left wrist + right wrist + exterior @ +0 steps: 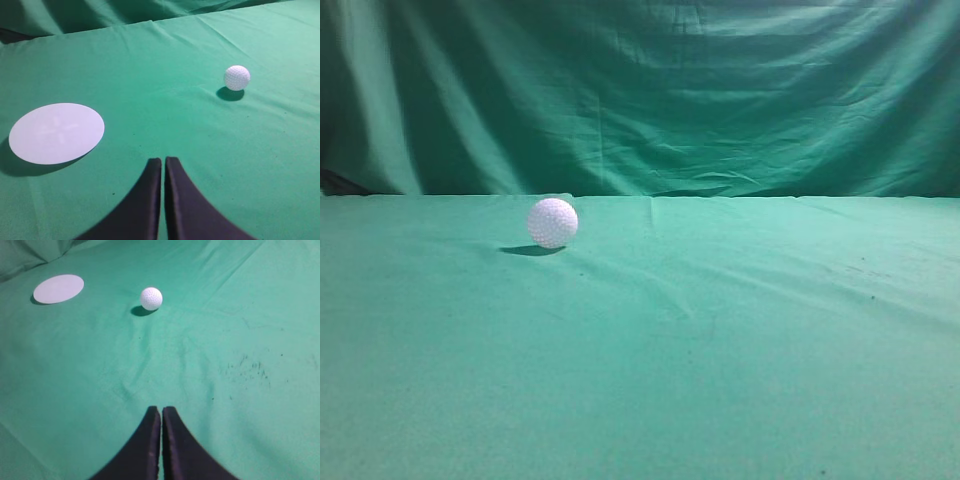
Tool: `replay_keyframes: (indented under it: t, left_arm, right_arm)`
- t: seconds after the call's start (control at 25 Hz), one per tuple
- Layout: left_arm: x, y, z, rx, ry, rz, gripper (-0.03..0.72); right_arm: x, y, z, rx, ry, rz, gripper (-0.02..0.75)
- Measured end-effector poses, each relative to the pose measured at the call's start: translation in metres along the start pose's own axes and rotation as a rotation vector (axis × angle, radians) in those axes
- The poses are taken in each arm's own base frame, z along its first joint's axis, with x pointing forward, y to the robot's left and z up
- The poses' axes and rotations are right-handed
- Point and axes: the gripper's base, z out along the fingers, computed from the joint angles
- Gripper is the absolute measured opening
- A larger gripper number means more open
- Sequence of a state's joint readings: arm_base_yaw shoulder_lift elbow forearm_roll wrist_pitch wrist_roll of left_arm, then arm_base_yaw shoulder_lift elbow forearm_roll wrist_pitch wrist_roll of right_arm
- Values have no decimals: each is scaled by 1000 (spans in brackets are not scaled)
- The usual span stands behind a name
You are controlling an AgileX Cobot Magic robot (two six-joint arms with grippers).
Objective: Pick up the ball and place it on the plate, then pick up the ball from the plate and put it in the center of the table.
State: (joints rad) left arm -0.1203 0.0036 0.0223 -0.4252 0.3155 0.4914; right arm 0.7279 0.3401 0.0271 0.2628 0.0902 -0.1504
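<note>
The white dimpled ball [552, 222] rests on the teal-green table [720, 340], left of middle in the exterior view. It also shows in the left wrist view [237, 77] and the right wrist view [151, 298]. The flat white round plate [56, 133] lies to the left of the ball and apart from it; it also shows far left in the right wrist view [58, 288]. It is out of the exterior view. My left gripper [163, 161] is shut and empty, well short of the ball. My right gripper [161, 410] is shut and empty, well short of the ball.
A darker green curtain [640, 90] hangs behind the table's far edge. The cloth has light wrinkles and some small dark specks [247, 367] on the right side. Neither arm shows in the exterior view.
</note>
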Motion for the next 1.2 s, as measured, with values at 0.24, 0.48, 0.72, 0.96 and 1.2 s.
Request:
replay_keyframes:
  t: [0.24,0.48,0.72,0.96,1.2]
  left_arm:
    - [0,0,0,-3,4,12,0]
    - [1,0,0,0,11,14,0]
    - [1,0,0,2,14,14,0]
    - [1,0,0,3,15,14,0]
    - [1,0,0,3,15,14,0]
  right_arm:
    - [3,0,0,-5,35,0,0]
    - [6,1,0,-10,61,-1,0]
    - [7,-5,-4,60,53,30,0]
    - [1,-17,-15,247,-92,91,0]
    - [-2,-24,-27,419,-219,123,0]
